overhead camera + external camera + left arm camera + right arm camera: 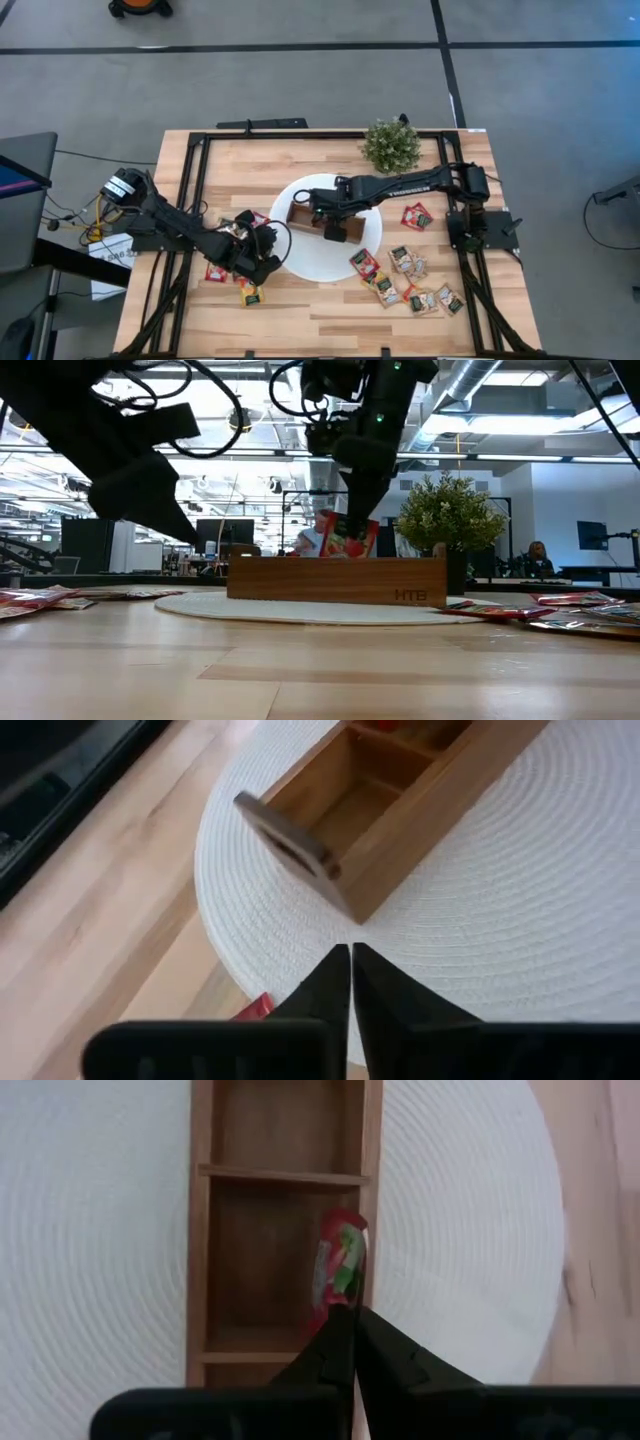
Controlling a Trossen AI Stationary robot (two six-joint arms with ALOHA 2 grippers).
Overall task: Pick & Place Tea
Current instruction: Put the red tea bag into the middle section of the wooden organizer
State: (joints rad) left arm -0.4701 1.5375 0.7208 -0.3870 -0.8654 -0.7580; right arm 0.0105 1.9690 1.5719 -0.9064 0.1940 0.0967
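The wooden three-compartment box [322, 212] lies on the white disc [300, 262]. My right gripper [350, 1312] hangs over the box's middle compartment [265, 1270], shut on a red tea sachet [338, 1265]. In the low view the red tea sachet [345, 538] sticks up above the box's rim [335, 560]. My left gripper [351, 952] is shut and hovers over the disc's left edge [240, 960], short of the box's end [290, 845]. Loose tea sachets lie flat on the table at the right [405, 275] and at the left [248, 293]. My right gripper pinches the red sachet by its upper edge [340, 1295] between the two fingers, coming from above and pointing down. The sachet stands on edge and slightly tilted below the fingers, its lower part inside the middle compartment, close to one long wall [372, 1230].
A small green plant [391, 145] stands at the table's far edge behind the disc. A bit of a red sachet [256, 1008] shows on the wood beside my left fingers. Bare wood lies along the near edge [320, 320]. Black frame rails [190, 200] border the table.
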